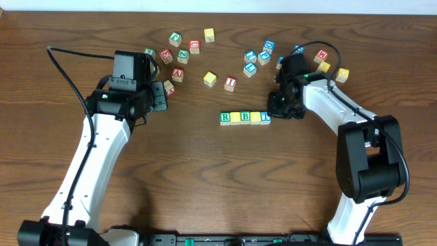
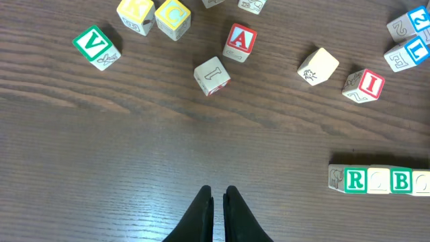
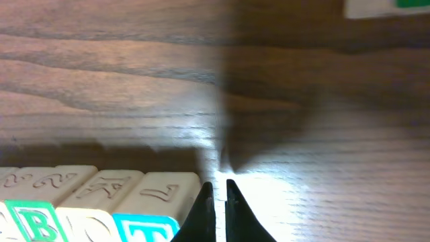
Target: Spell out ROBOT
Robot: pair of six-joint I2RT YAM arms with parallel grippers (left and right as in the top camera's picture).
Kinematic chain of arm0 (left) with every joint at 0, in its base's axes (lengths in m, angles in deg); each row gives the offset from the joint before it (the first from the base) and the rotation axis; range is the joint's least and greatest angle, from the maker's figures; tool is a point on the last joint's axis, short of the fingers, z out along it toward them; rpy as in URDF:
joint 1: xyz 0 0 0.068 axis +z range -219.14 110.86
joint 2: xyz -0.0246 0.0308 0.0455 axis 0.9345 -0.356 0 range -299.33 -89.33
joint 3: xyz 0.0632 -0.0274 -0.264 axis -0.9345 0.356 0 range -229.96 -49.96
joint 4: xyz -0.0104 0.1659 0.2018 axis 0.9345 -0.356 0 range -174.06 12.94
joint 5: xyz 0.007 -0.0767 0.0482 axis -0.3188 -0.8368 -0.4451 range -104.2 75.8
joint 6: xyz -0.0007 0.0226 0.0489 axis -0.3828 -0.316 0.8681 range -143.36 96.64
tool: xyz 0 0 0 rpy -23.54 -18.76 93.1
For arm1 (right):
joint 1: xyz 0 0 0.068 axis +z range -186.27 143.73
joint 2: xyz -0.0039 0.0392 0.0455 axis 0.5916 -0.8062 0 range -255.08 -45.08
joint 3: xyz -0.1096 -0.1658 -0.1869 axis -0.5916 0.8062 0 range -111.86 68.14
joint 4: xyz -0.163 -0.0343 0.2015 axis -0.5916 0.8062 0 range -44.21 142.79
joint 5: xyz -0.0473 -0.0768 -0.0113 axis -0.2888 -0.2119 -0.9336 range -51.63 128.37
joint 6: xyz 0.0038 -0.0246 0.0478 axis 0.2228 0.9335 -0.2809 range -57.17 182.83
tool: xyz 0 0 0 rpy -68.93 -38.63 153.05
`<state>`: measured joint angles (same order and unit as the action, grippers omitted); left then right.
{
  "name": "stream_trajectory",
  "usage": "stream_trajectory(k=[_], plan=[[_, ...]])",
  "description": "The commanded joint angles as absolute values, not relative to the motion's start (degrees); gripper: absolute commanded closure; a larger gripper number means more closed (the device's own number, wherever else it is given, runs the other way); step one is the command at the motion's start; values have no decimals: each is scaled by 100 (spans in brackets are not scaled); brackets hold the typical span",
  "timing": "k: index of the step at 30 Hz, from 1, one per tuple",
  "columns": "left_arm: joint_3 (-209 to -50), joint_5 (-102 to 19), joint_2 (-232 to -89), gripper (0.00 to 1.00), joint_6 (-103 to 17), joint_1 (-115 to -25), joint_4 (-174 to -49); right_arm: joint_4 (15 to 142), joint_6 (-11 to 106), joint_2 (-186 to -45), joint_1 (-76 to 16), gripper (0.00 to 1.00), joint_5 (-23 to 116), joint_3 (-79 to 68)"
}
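Where the grained wooden table (image 1: 205, 178) spreads, five cubic letter blocks (image 1: 245, 117) abut.

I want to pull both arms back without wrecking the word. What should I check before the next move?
1. The row reads R, O, B, O, T: ok.
2. The row is straight, with its blocks side by side: ok.
3. The right gripper is shut and holds nothing: ok.
4. The right gripper is clear of the T block: cannot tell. Its fingertips sit right at the block's edge.
5. The left gripper is shut and empty over the bare table, well away from the row: ok.
6. Loose blocks stay clear of the row; the nearest is the I block: ok.
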<state>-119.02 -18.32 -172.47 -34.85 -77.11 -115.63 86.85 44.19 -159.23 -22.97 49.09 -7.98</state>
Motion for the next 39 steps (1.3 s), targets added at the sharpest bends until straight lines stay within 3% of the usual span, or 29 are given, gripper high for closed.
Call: stream_trajectory(k=[1, 11, 17, 20, 21, 22, 23, 29, 31, 39], plan=[[-12013, -1753, -17111, 92, -3304, -7678, -11560, 8811, 4631, -15519, -2426, 96, 4883, -1051], [-12055, -1712, -16186, 88, -3236, -7291, -11565, 9176, 4721, -14380, -2505, 94, 4429, -1174], [-12055, -1712, -15703, 52, -3234, -7204, -11626, 9277, 4728, -13650, -2505, 90, 4352, -1174], [-12055, -1714, -15594, 37, -3236, -7206, -11698, 9384, 4789, -13324, -2505, 71, 4186, -1174], [-12055, -1714, -15585, 27, -3236, -7206, -11711, 9426, 4826, -13237, -2505, 60, 4149, -1174], [-12055, -1714, -15585, 9, -3236, -7206, -11731, 9469, 4863, -13145, -2505, 51, 4134, -1174], [-12055, -1714, -15592, 5, -3236, -7206, -11757, 9517, 4883, -13053, -2505, 47, 4125, -1174], [-12053, -1716, -15701, 4, -3238, -7206, -11821, 9644, 4898, -12601, -2505, 15, 3908, -1174], [-12053, -1716, -15743, 4, -3238, -7206, -11821, 9642, 4900, -12391, -2505, 1, 3882, -1174], [-12048, -1716, -15756, 4, -3238, -7206, -11821, 9642, 4898, -11753, -2503, 1, 3871, -1174]])
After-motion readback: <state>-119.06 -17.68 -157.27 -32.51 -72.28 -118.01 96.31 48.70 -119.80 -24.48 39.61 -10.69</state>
